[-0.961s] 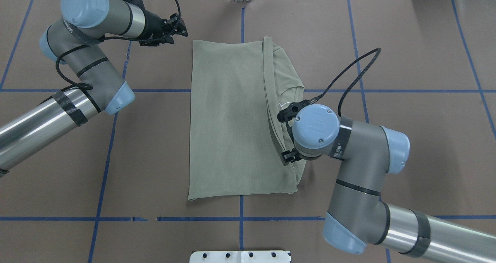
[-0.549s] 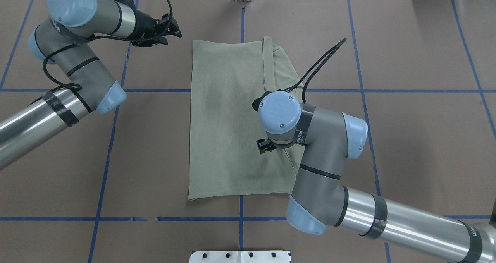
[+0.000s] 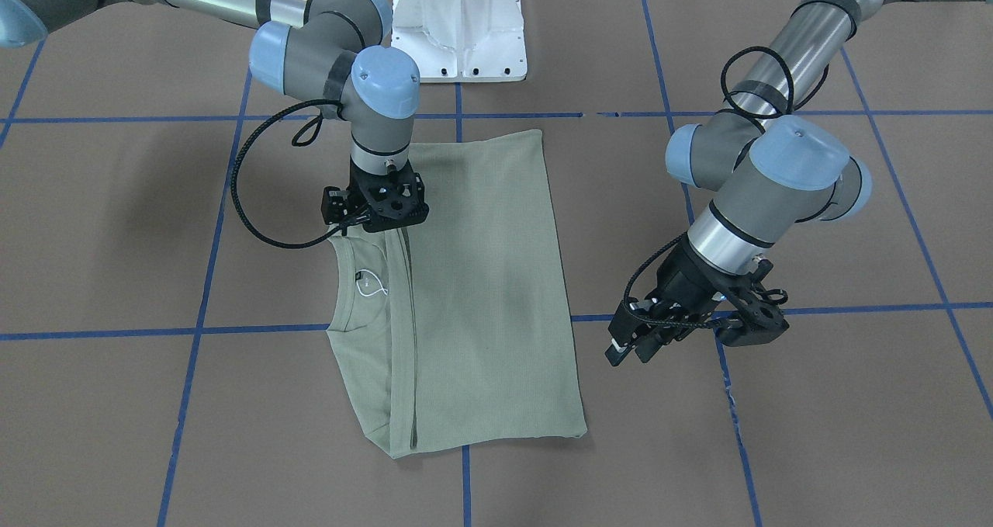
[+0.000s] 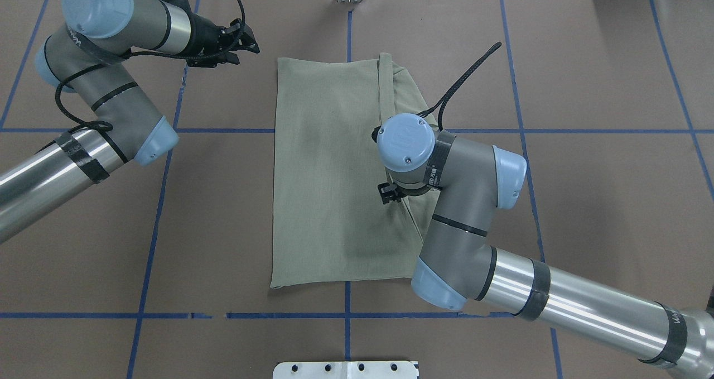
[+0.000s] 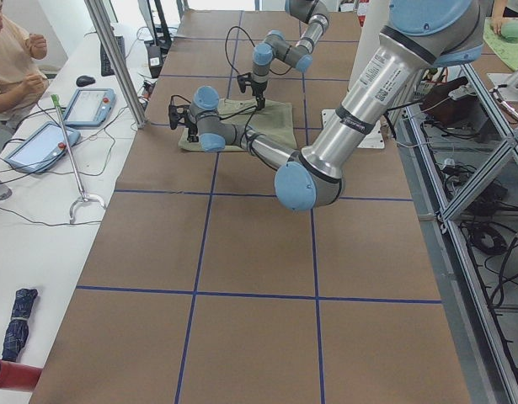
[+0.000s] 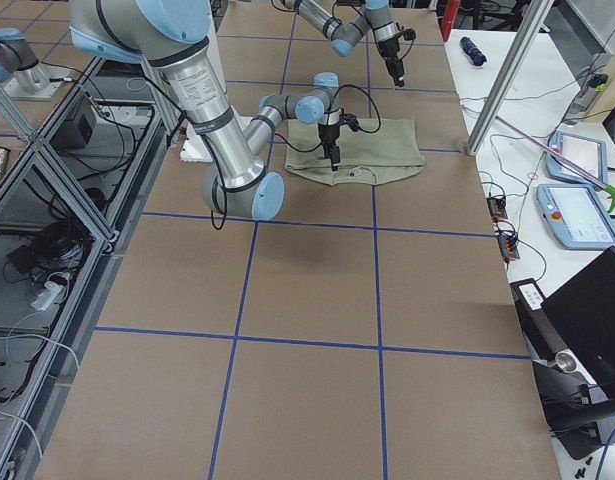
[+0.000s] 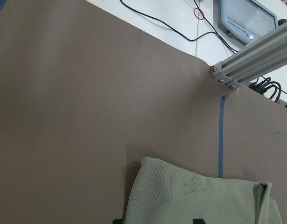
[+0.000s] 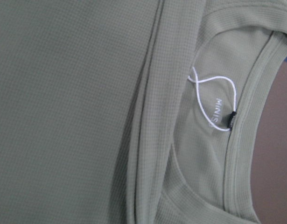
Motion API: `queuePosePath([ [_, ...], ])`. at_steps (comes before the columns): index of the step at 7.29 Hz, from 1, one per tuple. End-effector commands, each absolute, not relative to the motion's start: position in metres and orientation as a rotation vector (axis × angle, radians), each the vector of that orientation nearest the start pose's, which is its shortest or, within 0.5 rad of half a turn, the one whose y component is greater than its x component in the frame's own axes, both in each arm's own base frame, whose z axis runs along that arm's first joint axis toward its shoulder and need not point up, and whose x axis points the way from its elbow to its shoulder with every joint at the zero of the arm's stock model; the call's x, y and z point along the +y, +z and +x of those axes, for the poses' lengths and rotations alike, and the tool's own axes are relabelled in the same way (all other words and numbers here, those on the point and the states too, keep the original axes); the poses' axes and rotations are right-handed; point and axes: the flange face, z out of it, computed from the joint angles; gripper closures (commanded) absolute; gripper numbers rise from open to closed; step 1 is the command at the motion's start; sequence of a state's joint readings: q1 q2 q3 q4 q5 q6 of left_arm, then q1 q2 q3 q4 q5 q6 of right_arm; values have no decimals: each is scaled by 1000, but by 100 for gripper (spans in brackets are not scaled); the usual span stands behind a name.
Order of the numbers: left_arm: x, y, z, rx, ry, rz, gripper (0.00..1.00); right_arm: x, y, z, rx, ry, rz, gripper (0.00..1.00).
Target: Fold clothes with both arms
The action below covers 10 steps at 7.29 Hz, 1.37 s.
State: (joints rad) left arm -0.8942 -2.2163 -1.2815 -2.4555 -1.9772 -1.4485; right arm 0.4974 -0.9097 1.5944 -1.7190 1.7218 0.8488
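- Lying flat at mid-counter (image 4: 585,200): the sage-green shirt (image 4: 329,172), folded lengthwise into a tall rectangle. One wide smooth panel covers most of it.
- Along the robot's right side of that panel runs a narrow folded strip. Beyond the strip the round neck opening shows, facing the robot's right.
- Right wrist view: black neck label (image 8: 231,120) inside the collar, with a white string loop (image 8: 213,93) lying on the knit beside it.
- Right hand (image 3: 378,213) points straight down over the shirt, above the folded strip and just robot-side of the neck opening. Its fingers hold nothing, just above the cloth — cannot tell whether they are spread or narrow.
- Left hand (image 4: 251,38) hangs over bare counter beyond the shirt's far corner on the robot's left, apart from the cloth. Its fingers are partly open and hold nothing; in its wrist view the two tips sit well apart at the bottom edge, with the shirt's corner between them.
- Blue tape lines (image 4: 223,130) cross the brown counter; one passes under the shirt.
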Motion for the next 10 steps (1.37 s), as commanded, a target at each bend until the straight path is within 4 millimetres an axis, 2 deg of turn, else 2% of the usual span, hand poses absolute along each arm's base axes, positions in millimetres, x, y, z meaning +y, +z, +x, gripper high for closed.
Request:
queuePosePath([
  [1, -637, 301, 391, 1245, -413, 288, 42, -431, 321, -501, -514, -266, 191, 0],
  [2, -638, 301, 390, 1245, -414, 289, 42, -409, 372, -454, -468, -330, 191, 0],
  [3, -638, 301, 389, 1245, -416, 290, 42, -401, 351, -446, -492, -329, 208, 0],
  [4, -639, 301, 388, 1245, -415, 291, 42, -413, 326, -461, -498, -310, 213, 0],
  [6, -640, 306, 383, 1245, -410, 279, 42, -472, 273, -515, -512, -239, 223, 0],
  [7, -640, 307, 383, 1244, -409, 277, 42, -494, 255, -529, -512, -224, 228, 0],
  [8, -640, 307, 382, 1243, -409, 278, 42, -515, 252, -553, -553, -195, 257, 0],
  [9, -640, 307, 382, 1243, -408, 279, 42, -535, 258, -580, -579, -146, 262, 0],
  [10, -639, 313, 381, 1237, -411, 275, 42, -544, 259, -585, -574, -139, 260, 0],
])
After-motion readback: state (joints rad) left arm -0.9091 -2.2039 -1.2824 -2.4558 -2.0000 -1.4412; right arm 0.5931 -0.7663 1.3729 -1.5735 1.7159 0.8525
